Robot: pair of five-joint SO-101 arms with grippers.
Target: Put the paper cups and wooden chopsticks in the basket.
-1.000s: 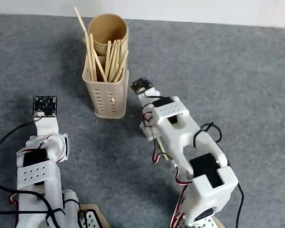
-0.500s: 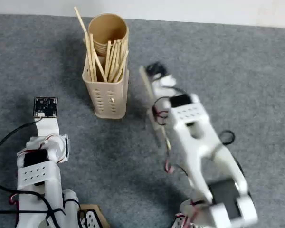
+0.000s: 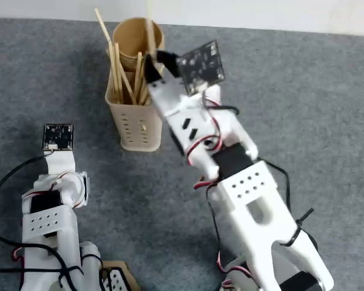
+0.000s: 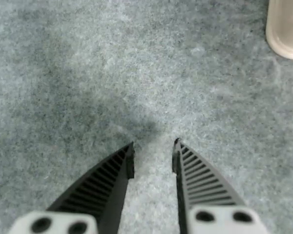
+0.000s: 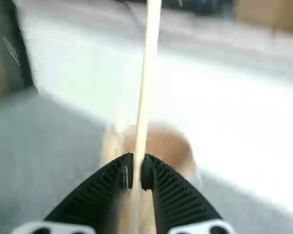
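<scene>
Basket (image 3: 136,130): pale and perforated, upright on the grey carpet (image 3: 309,91), upper centre-left of the high view.

Paper cups (image 3: 135,36): brown, nested into one stack that stands inside the basket at its rear. The top rim rises clear above the basket wall.

Stored chopsticks (image 3: 117,66): a bundle of wooden sticks standing in the basket in front of and beside the cups. They lean at mixed angles, and one slants out toward the upper left of the high view.

Right gripper (image 5: 136,166): at the end of the white arm that stretches from the lower right of the high view up to the basket's right rim, just beside the cup stack. The jaws are pressed together on a single stick, with only its thickness between them.

Held chopstick (image 5: 145,83): pinched near its lower part and close to upright. Its free length points upward past the mouth of the top cup, which appears blurred behind it in the right wrist view.

Left gripper (image 4: 154,155): on the arm in the lower left of the high view, apart from the basket. The jaws are parted by a moderate gap, with nothing between them and bare carpet beneath.
</scene>
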